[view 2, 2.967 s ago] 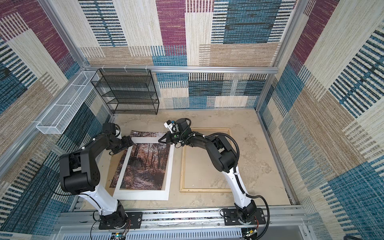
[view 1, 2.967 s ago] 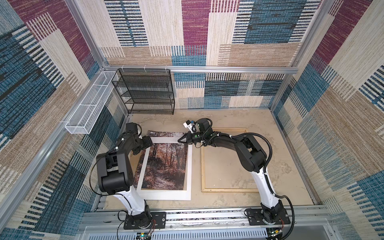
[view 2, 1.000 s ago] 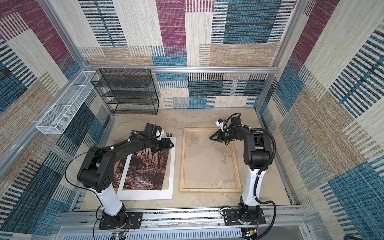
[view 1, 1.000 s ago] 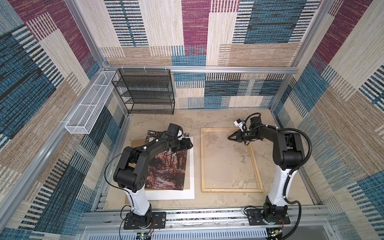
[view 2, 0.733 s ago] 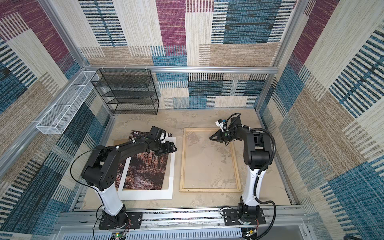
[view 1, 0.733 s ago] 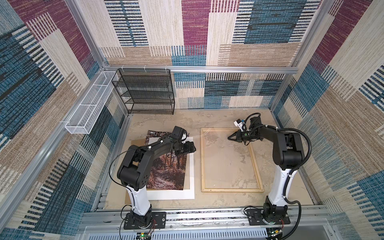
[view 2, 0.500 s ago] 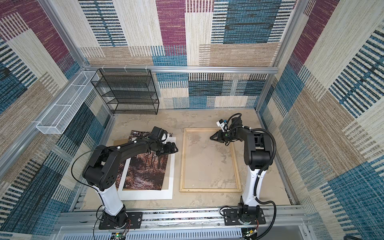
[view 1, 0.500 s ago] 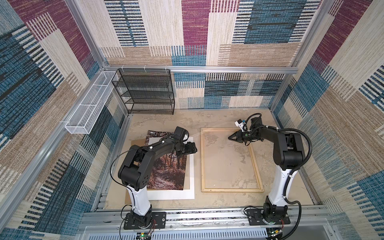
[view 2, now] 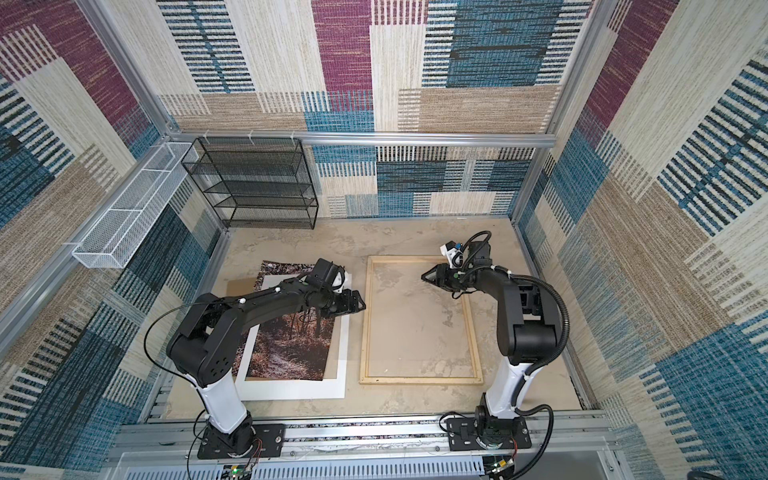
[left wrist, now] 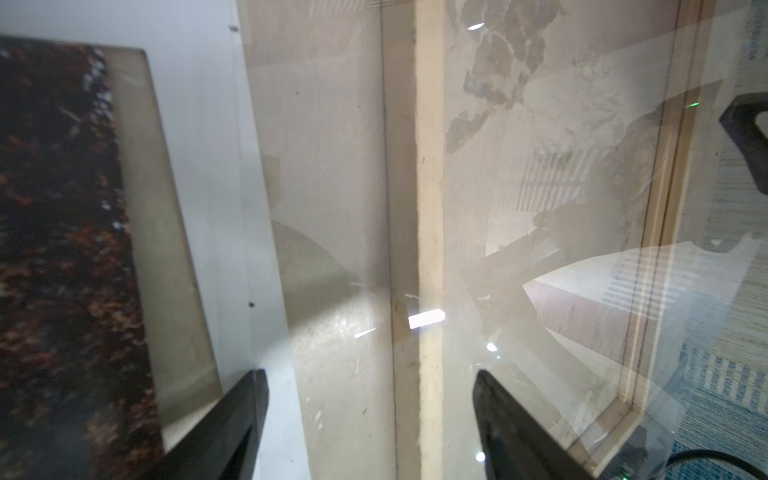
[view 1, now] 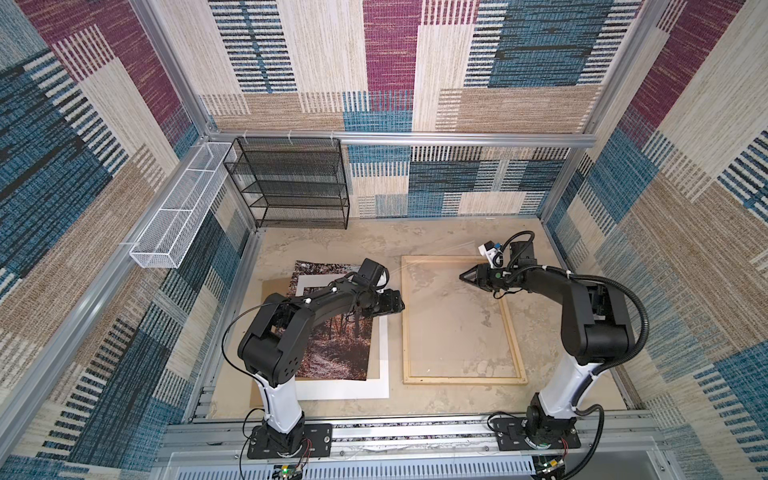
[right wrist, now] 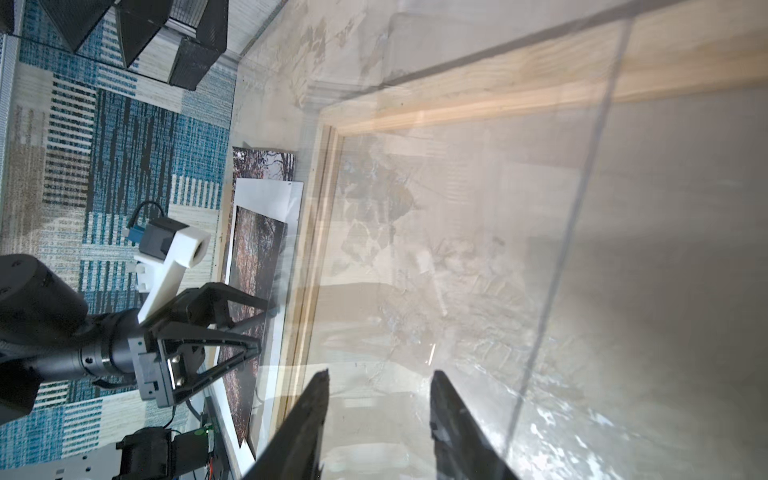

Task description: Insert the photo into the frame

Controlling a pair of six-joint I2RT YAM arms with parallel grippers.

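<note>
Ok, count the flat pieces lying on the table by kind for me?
photo: 1
white mat: 1
brown backing board: 1
wooden frame with clear pane: 1
Total: 4

No legible text, label or number anywhere.

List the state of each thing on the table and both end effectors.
photo, face up, askew under white mat
white mat, lying flat
frame, lying flat, empty
left end effector, open, empty
right end effector, open, empty
black rack, upright, shelves bare
</note>
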